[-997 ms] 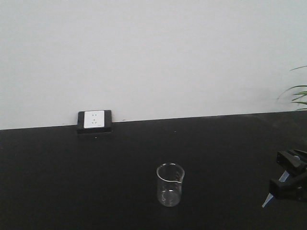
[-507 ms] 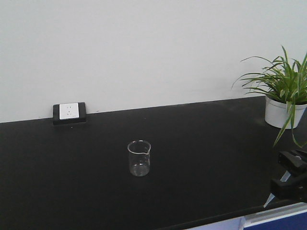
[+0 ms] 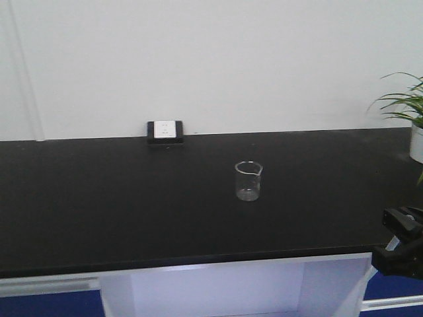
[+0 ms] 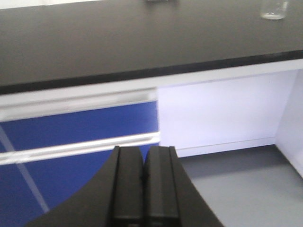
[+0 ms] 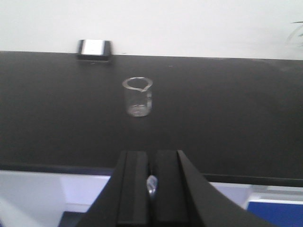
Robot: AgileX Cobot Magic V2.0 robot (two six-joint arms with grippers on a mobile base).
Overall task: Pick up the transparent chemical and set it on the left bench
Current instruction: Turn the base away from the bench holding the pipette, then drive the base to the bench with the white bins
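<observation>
The transparent chemical (image 5: 151, 184) is a small clear pipette pinched between the pads of my right gripper (image 5: 152, 158), which is shut on it. In the front view only a pale bluish sliver of the chemical (image 3: 394, 244) shows inside the right gripper (image 3: 402, 249), which hangs at the right edge, off the front of the black worktop (image 3: 119, 198). My left gripper (image 4: 143, 151) is shut with nothing in it, low in front of blue cabinet fronts. The left bench is out of view.
A clear glass beaker (image 3: 248, 180) stands on the black worktop, and a white wall socket (image 3: 164, 131) sits at its back edge. A potted plant (image 3: 411, 112) is at the far right. White and blue cabinet fronts (image 3: 231, 287) run under the worktop.
The whole view has pulled back from the worktop and swung; its front edge and the cabinets below now show. The right gripper stays shut on the pipette.
</observation>
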